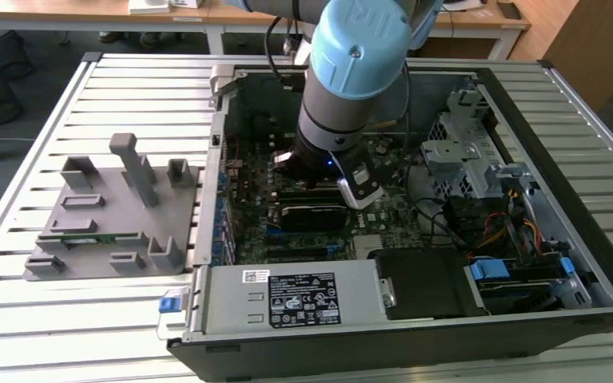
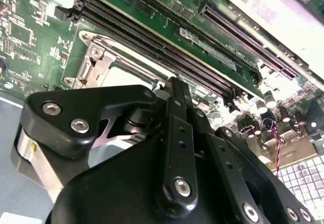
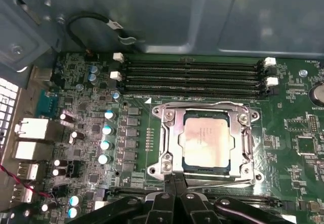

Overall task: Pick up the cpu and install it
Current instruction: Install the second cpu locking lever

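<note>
First wrist view puts me right over the motherboard [image 3: 91, 133], and the cpu [image 3: 207, 140] lies seated flat inside the metal socket frame [image 3: 169, 143], square to its edges, with the four memory slots [image 3: 192, 74] running just beside it. From how it sits, level and sunk within the frame, I judge the chip has already been placed; the frame's retaining plate looks open around it, which would be why its top is fully exposed.

My hand [image 3: 174, 183] hovers at the socket's near edge, its two black fingertips pressed together with nothing between them, so I read it as closed and empty. In the second wrist view the hand [image 2: 174, 89] shows the same, with its linkage folded in tight above a pale corner of the chip.

The cpu itself is a small flat square, its metal lid a dull silvery tone with a faint warm cast under this light, faint print on it, and a darker rim where it meets the socket.

Exterior view shows my arm [image 1: 354, 72] reaching straight down into the open computer case [image 1: 562, 311], which lies on the slatted surface [image 1: 73, 319] beside a grey parts fixture [image 1: 115, 215].
</note>
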### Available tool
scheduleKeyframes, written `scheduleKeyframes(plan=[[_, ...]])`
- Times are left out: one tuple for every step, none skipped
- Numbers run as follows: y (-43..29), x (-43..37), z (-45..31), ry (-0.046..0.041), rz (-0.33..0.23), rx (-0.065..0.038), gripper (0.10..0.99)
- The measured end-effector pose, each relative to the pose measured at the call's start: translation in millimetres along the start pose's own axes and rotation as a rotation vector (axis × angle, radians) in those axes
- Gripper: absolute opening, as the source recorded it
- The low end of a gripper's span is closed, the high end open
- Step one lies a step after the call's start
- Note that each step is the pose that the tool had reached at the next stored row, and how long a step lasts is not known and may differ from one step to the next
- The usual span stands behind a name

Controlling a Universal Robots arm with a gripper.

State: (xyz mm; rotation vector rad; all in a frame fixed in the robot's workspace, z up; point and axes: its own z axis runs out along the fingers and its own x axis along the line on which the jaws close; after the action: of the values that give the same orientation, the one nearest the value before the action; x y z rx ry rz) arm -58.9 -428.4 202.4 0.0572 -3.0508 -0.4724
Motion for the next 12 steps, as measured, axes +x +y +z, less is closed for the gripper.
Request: scheduleKeyframes(plan=[[-0.9,0.4,0.4,-0.0001,0.000,-0.002,0.114],[-1.9,0.9,0.9,-0.0001,0.000,-0.004,0.114],[-2.9,1.5,1.2,-0.0001,0.000,-0.006,0.114],[-3.9,2.2,1.5,-0.0002,0.000,-0.009,0.114],[-4.9,2.9,1.7,-0.0002,0.000,-0.011,0.114],[-5.9,3.5,1.9,-0.0003,-0.001,-0.013,0.114],[-6.7,4.3,2.2,-0.0004,-0.001,-0.015,0.114],[-7.1,5.0,2.5,-0.0005,-0.001,-0.017,0.114],[-7.4,5.8,2.8,-0.0005,-0.001,-0.019,0.114],[-7.5,6.6,3.2,-0.0006,-0.001,-0.020,0.114],[-7.5,7.5,3.7,-0.0006,-0.001,-0.021,0.114],[-7.6,8.7,4.1,-0.0007,-0.001,-0.023,0.114]])
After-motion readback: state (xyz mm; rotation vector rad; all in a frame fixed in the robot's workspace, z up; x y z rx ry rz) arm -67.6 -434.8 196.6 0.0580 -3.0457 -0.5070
